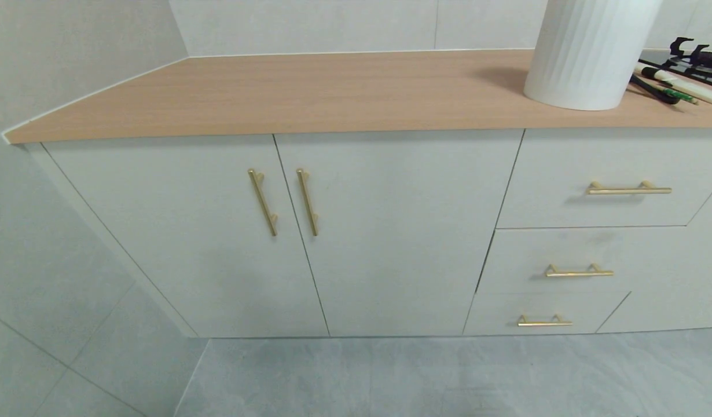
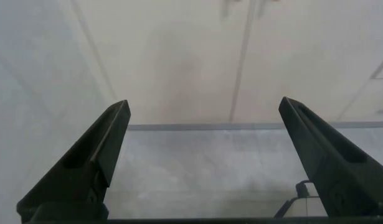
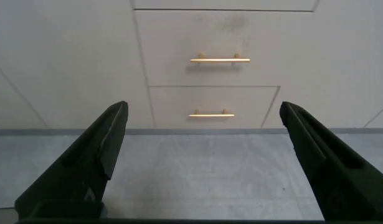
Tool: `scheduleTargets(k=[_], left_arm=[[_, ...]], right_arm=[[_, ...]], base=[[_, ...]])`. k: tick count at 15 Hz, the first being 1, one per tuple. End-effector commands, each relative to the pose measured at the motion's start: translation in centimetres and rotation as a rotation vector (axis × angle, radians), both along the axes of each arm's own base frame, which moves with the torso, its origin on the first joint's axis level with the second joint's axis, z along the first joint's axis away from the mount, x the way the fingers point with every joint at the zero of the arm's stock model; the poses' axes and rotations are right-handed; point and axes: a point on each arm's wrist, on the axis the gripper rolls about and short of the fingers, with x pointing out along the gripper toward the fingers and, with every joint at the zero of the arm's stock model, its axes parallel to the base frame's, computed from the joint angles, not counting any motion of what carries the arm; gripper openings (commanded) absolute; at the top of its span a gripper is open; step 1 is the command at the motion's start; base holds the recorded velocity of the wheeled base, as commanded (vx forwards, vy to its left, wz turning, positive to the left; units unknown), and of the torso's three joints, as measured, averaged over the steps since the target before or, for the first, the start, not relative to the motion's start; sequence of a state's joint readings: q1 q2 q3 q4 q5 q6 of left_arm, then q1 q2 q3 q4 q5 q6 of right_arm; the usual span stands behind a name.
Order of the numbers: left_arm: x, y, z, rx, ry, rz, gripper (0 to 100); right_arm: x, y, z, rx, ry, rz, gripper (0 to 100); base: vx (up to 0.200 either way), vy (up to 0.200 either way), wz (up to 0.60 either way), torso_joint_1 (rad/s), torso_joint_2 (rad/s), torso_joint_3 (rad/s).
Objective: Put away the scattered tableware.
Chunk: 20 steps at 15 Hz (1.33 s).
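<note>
Two black, wedge-fingered grippers, the left gripper (image 2: 203,104) and the right gripper (image 3: 203,106), hang splayed and empty before a matte pale cabinet (image 1: 391,231). Slender black and cream utensils (image 1: 674,87) lie on the smooth wood-grain countertop (image 1: 309,92), just beside a white ribbed cylindrical container (image 1: 587,55).

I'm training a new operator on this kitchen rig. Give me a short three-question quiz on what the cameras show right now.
1. True or false: the two cabinet doors stand open.
2. How many drawer handles sit right of the doors? A two, B three, C five.
3. Fill in: the white ribbed container stands on the wooden ____.
Key: 1 false, both are shut. 2 B. 3 countertop.
</note>
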<state>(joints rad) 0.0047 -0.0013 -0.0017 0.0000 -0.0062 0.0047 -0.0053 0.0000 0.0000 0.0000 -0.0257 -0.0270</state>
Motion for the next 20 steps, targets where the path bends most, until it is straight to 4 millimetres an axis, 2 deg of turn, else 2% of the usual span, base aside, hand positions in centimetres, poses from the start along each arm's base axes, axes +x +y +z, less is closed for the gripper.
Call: scheduleTargets(k=[1, 9, 17, 20], left_arm=[[0.01, 0.00, 0.00, 0.000, 0.001, 0.000, 100], [0.01, 0.00, 0.00, 0.000, 0.001, 0.000, 100], [0.01, 0.00, 0.00, -0.003, 0.001, 0.000, 100], [0.01, 0.00, 0.00, -0.003, 0.001, 0.001, 100]], right_arm=[[0.02, 0.00, 0.01, -0.001, 0.003, -0.001, 100], [0.02, 0.00, 0.01, -0.001, 0.003, -0.001, 100], [0.02, 0.00, 0.01, 0.001, 0.003, -0.003, 100], [0.02, 0.00, 0.01, -0.001, 0.003, -0.003, 100]], base=[[0.000, -0.200, 0.00, 0.002, 0.00, -0.002], [0.000, -0.200, 0.00, 0.001, 0.00, 0.001], [0.000, 0.000, 0.00, 0.000, 0.00, 0.000], [0.200, 0.000, 0.00, 0.001, 0.00, 0.004]])
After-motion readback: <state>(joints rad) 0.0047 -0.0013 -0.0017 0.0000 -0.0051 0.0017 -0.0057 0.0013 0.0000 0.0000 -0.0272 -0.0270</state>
